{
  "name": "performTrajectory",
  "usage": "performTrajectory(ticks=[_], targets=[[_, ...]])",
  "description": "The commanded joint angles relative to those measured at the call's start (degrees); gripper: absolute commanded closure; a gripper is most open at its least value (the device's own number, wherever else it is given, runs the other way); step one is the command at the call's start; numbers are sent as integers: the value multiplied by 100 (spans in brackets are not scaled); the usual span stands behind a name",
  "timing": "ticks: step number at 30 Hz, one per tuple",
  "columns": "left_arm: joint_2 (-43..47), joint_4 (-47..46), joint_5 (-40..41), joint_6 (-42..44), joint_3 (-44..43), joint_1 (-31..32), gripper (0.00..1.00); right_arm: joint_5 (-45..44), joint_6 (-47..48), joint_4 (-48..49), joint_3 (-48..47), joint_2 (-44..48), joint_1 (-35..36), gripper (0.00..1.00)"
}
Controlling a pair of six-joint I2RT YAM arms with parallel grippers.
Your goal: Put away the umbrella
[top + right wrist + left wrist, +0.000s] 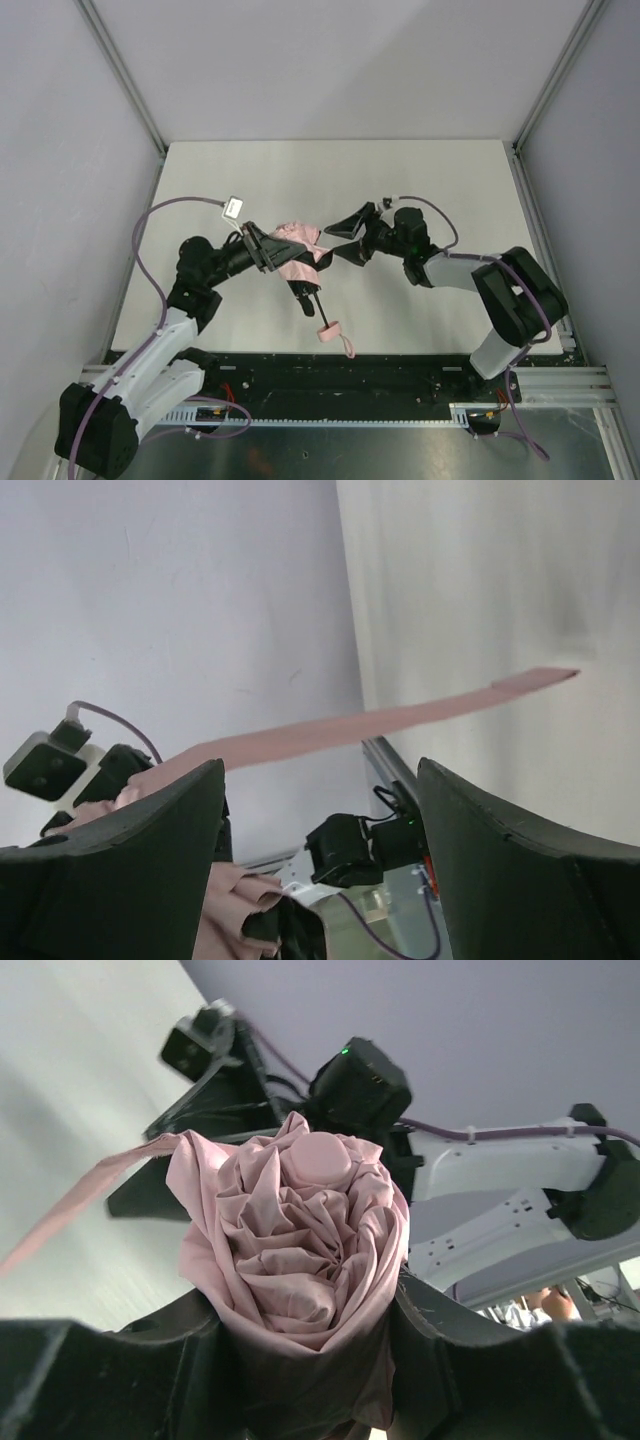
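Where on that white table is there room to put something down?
The far strip of the table, up to the back wall, is bare. So is the patch between the pink handle and right arm. Crowded centre: left gripper clamps the umbrella, right gripper beside it.

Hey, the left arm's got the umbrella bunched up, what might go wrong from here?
The closing strap trails free, and the right gripper is open, not gripping it, so it may miss that thin band. The left gripper clamps only bunched fabric of the umbrella, so folds might slip or puff out. The shaft and handle stick out of the bundle and may catch on an arm.
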State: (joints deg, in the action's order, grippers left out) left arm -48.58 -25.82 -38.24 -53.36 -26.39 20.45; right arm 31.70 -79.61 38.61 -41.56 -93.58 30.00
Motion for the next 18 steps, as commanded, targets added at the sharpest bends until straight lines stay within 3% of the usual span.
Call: performTrajectory(ticks=[1,13,18], targets=[[189,-800,-349,-384,-362,-8,100,-256,-1069,862,24,-433,353,20],[213,-1089,-684,-560,-326,31,100,-466,-3088,2927,-16,-1646,1018,26],[257,-1159,-962,-507,-275,38,100,-472,-3501,3381,-103,-1805,1021,17]])
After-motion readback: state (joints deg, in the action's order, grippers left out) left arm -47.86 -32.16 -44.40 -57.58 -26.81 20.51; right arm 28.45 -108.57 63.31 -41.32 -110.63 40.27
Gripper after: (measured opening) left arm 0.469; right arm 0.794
